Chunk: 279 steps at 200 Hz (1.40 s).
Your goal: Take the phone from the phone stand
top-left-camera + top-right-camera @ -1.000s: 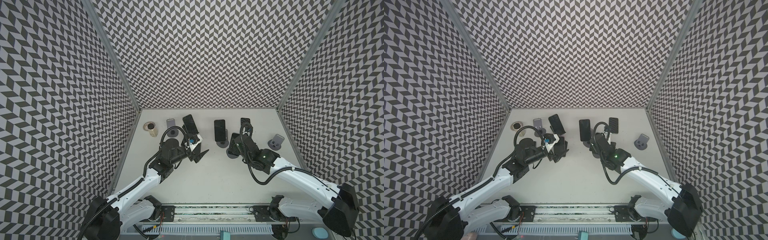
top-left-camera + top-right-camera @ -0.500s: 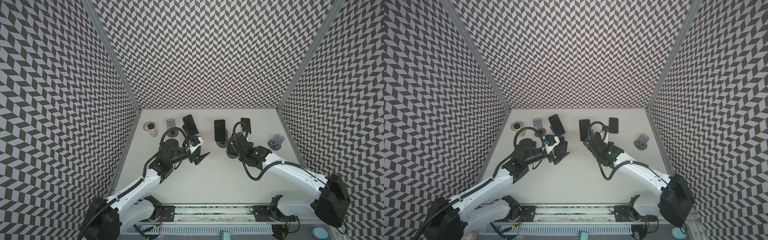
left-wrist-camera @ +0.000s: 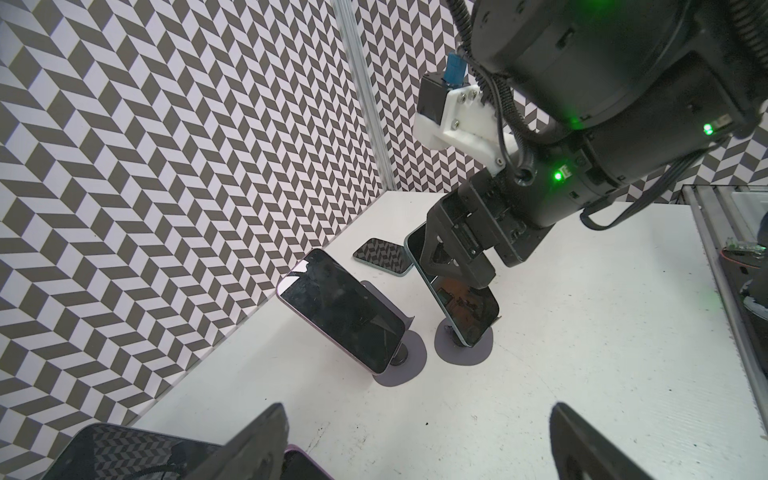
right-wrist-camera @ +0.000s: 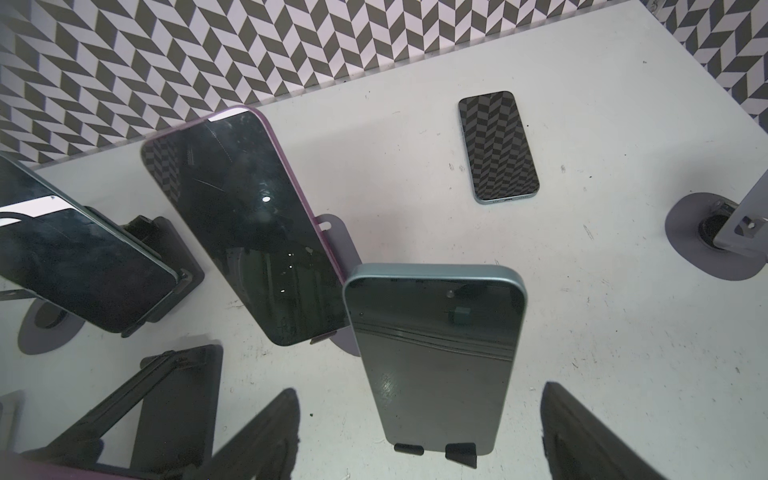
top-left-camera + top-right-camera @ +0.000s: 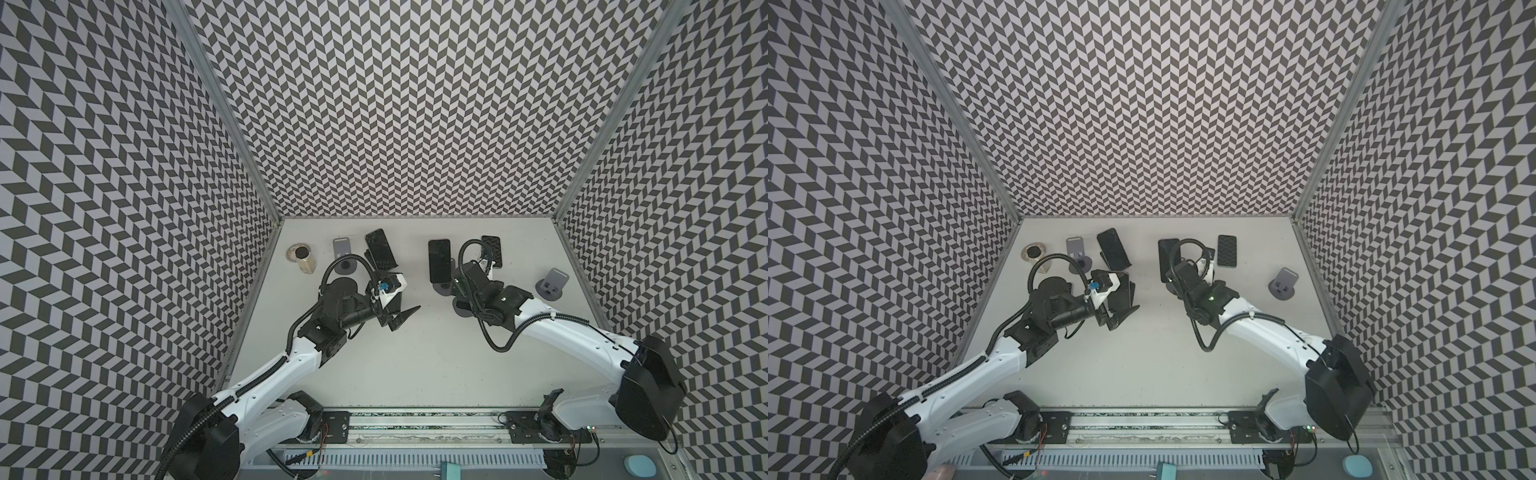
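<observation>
A phone (image 4: 436, 357) with a light blue rim leans on its phone stand (image 4: 457, 453), resting on two dark lips. My right gripper (image 4: 419, 388) is open and straddles the phone's lower end, with a gap on both sides. The left wrist view shows this gripper (image 3: 457, 278) over the same phone (image 3: 469, 311). In both top views the right wrist (image 5: 469, 282) hides this phone; only the stand's base (image 5: 461, 309) shows. My left gripper (image 5: 405, 319) hangs open and empty beside another phone on a stand.
A purple-rimmed phone (image 4: 245, 224) and another phone (image 4: 83, 266) lean on stands close by. One phone (image 4: 498, 147) lies flat near the back wall. Empty stands (image 5: 343, 257) (image 5: 550, 282) and a small jar (image 5: 301, 257) stand along the back.
My right gripper has shifted a little left toward the standing phones, and its fingers have spread wider. The left arm has hardly moved.
</observation>
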Motion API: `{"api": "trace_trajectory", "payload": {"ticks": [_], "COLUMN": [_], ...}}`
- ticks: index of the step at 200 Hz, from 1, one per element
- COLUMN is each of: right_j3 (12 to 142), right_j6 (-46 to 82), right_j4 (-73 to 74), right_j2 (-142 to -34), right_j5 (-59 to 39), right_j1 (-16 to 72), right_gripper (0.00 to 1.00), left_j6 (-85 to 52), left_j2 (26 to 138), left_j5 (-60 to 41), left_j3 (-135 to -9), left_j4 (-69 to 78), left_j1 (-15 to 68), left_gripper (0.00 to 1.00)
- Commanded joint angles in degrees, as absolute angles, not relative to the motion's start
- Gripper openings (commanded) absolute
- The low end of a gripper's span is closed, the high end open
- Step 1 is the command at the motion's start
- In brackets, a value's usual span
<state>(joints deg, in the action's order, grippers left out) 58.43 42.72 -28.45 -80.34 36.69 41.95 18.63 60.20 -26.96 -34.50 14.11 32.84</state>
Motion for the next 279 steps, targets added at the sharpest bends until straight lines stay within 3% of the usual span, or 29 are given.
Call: {"api": "trace_trajectory", "payload": {"ticks": [1, 279], "right_j3": [60.0, 60.0], "right_j6": [44.6, 43.0], "right_j4": [-28.5, -23.6], "right_j2": [-81.0, -84.4], "right_j5": [38.7, 36.6], "right_j1": [41.5, 38.7], "right_gripper": [0.88, 0.85], "left_j6": [18.8, 19.2], "left_j2": [60.6, 60.9], "left_j5": [-28.6, -28.8], "left_j3": [-35.0, -36.1], "left_j4": [13.7, 10.7], "left_j1": [32.7, 33.7], "left_gripper": [0.98, 0.97]}}
